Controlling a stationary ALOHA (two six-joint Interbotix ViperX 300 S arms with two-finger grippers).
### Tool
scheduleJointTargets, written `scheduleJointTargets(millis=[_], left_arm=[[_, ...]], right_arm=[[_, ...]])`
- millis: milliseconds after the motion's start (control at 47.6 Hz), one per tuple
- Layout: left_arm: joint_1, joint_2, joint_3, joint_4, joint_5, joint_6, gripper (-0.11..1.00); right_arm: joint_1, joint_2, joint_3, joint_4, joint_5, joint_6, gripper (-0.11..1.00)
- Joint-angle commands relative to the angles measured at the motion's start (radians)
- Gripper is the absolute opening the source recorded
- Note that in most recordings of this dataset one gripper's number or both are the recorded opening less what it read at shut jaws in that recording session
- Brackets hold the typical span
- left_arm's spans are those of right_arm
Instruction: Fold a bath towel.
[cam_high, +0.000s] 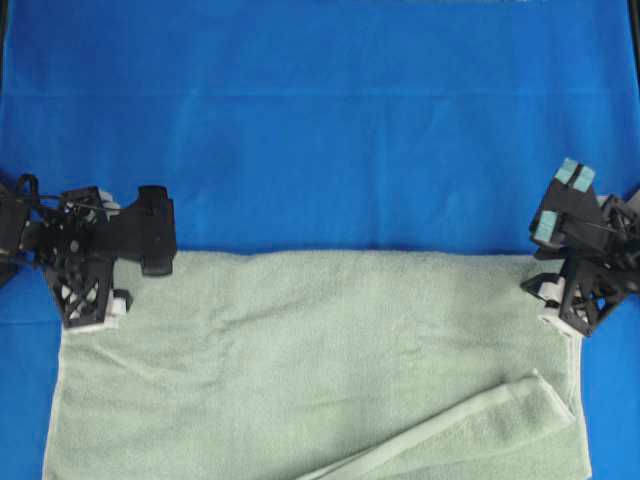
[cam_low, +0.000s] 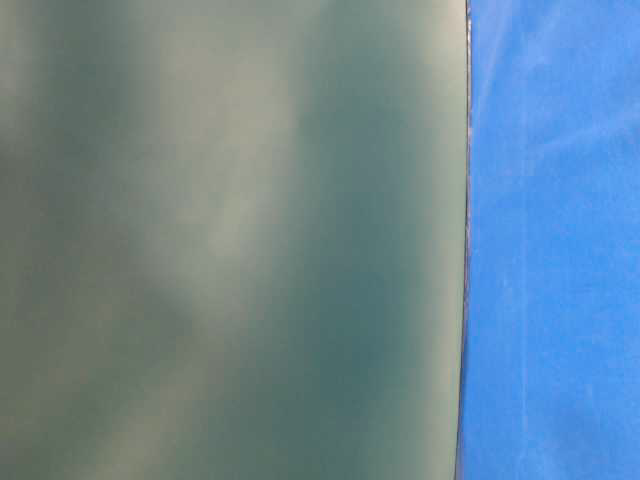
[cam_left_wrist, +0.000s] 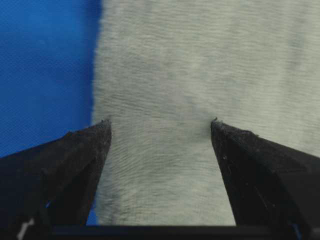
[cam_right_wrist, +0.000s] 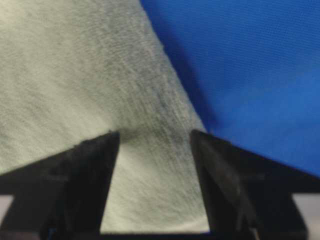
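The bath towel is pale sage-green terry and lies spread on the blue cloth, filling the lower half of the overhead view. A corner flap is turned over at its lower right. My left gripper stands over the towel's far left corner. In the left wrist view the left gripper is open, jaws wide apart, with towel spanning the gap. My right gripper stands over the far right corner. In the right wrist view the right gripper is open too, over towel near its edge.
The bright blue table cloth covers the whole surface beyond the towel and shows beside it in both wrist views. In the table-level view a blurred grey-green surface very close to the lens fills most of the frame, with blue cloth at the right.
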Motion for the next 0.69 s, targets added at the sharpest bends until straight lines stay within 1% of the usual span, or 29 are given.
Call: scheduleJointTargets(millis=[0,126,210,315,378,420,441,483,504,630,651,672], left_arm=[[0.035,0.023,0.026,0.006,-0.075,0.005,0.78],[0.063,0.055,0.058,0.006,-0.163,0.014,0.78],[0.066,0.066,0.064,0.006,-0.181,0.017,0.78],[0.066,0.071,0.064,0.006,-0.176,0.018,0.73],[0.066,0.071,0.063,0.006,-0.173,0.018,0.66],[0.066,0.071,0.064,0.003,-0.170,0.021,0.58],[0.066,0.072,0.064,0.002,-0.170,0.023,0.52],[0.066,0.072,0.066,0.002,-0.169,0.023,0.43],[0.066,0.072,0.067,0.002,-0.169,0.023,0.39],[0.066,0.072,0.074,0.000,-0.155,0.021,0.17],[0.066,0.071,0.074,0.000,-0.150,0.021,0.15],[0.066,0.069,0.072,-0.002,-0.146,0.021,0.14]], right_arm=[[-0.031,0.040,0.017,-0.003,-0.052,-0.005,0.61],[-0.064,0.094,0.040,-0.018,-0.097,-0.005,0.61],[-0.071,0.114,0.040,-0.029,-0.110,-0.005,0.61],[-0.072,0.114,0.038,-0.031,-0.110,-0.005,0.61],[-0.072,0.114,0.040,-0.031,-0.110,-0.003,0.61],[-0.072,0.114,0.040,-0.031,-0.110,-0.003,0.59],[-0.072,0.114,0.041,-0.031,-0.110,-0.003,0.58],[-0.074,0.114,0.041,-0.031,-0.110,-0.003,0.53],[-0.074,0.114,0.043,-0.031,-0.110,-0.003,0.49],[-0.074,0.114,0.044,-0.025,-0.107,-0.002,0.18],[-0.075,0.114,0.043,-0.025,-0.107,-0.002,0.15],[-0.074,0.114,0.043,-0.025,-0.107,-0.002,0.15]])
